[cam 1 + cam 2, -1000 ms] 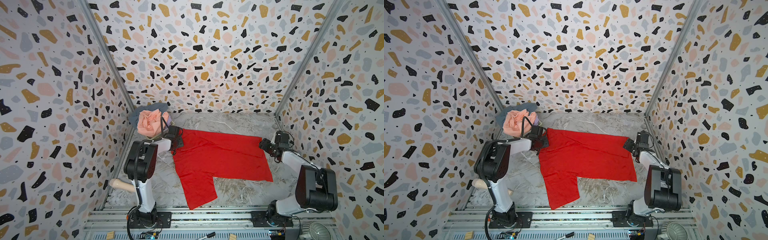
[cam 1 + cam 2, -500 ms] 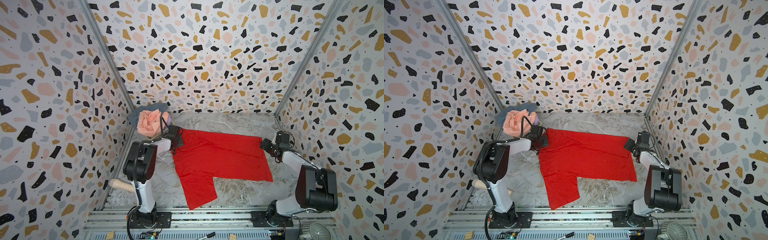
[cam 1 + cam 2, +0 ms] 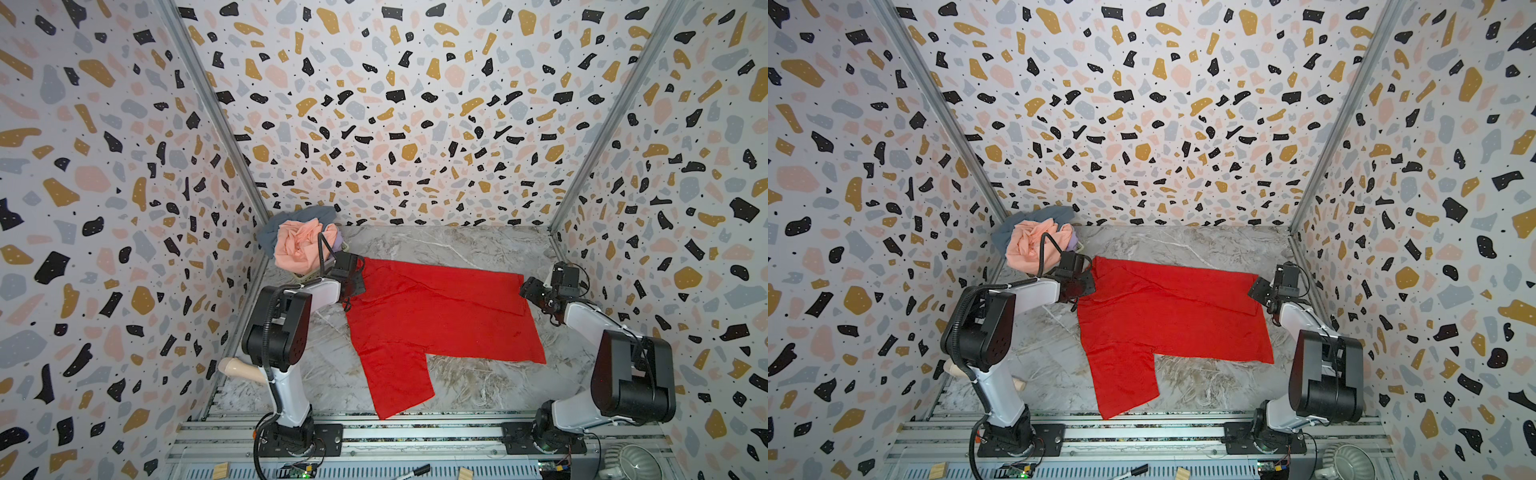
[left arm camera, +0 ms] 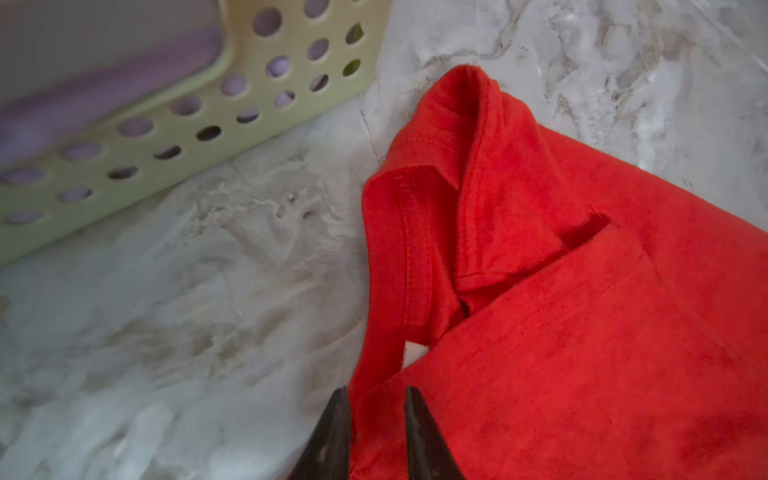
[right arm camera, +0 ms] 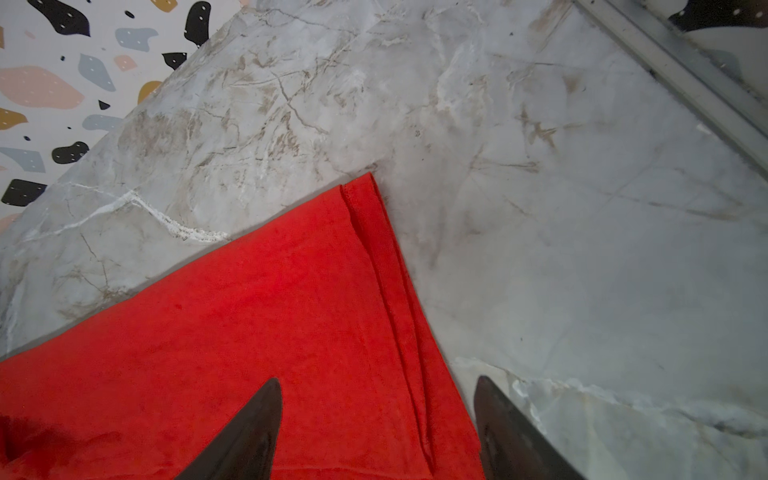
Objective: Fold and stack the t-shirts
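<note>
A bright red t-shirt (image 3: pixel 436 316) (image 3: pixel 1167 316) lies spread on the marble table, one sleeve pointing to the front edge. My left gripper (image 3: pixel 357 286) (image 3: pixel 1086 286) sits at its far left corner. In the left wrist view its jaws (image 4: pixel 376 390) stand narrow, with the red cloth's (image 4: pixel 582 332) edge lying between them. My right gripper (image 3: pixel 525 286) (image 3: pixel 1258 289) is at the far right corner, open (image 5: pixel 376 379), and its fingers straddle the hem (image 5: pixel 249 324) without gripping. Peach-pink (image 3: pixel 299 245), grey-blue (image 3: pixel 286 224) and lilac (image 3: pixel 338 241) t-shirts are heaped at the back left.
The heap fills a pale yellow-green basket (image 4: pixel 208 108) just beside my left gripper. Patterned walls close in three sides. A wooden handle (image 3: pixel 241 370) lies at the left wall. A marker (image 3: pixel 415 471) and wood blocks rest on the front rail.
My left gripper's jaws have narrowed onto the red shirt's corner. My left elbow has shifted slightly left and toward the front, my right arm has not visibly shifted, and the shirt lies as before.
</note>
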Motion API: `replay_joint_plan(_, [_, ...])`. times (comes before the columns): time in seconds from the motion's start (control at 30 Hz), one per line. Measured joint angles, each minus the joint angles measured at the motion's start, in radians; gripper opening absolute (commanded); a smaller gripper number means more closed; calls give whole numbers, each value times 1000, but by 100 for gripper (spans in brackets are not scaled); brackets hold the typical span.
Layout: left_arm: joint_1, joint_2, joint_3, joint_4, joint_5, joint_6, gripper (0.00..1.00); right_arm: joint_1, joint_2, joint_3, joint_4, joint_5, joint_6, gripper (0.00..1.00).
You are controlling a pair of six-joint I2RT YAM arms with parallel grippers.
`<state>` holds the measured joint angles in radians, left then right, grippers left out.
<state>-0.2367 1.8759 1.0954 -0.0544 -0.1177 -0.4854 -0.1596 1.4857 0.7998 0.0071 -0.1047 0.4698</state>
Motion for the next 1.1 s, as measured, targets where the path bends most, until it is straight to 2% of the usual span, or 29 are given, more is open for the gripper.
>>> replay_joint_plan(0.4, [0,19,0,-24,-21,3,20,0,0,0,0,8,-3,73])
replay_joint_plan(0.63, [1,33,0,-16,-14,6,0,0,0,0,0,11,-6,73])
replay_joint_plan(0.83, [1,19,0,-28,-15,20,0,0,0,0,-8,15,-7,73])
replay_joint_plan(1.0, [1,-55,0,-50,-10,31,0,0,23,0,-22,16,-6,73])
replay_joint_plan(1.1, [1,-110,2,-50,9,39,0,0,45,-6,-27,11,-5,65])
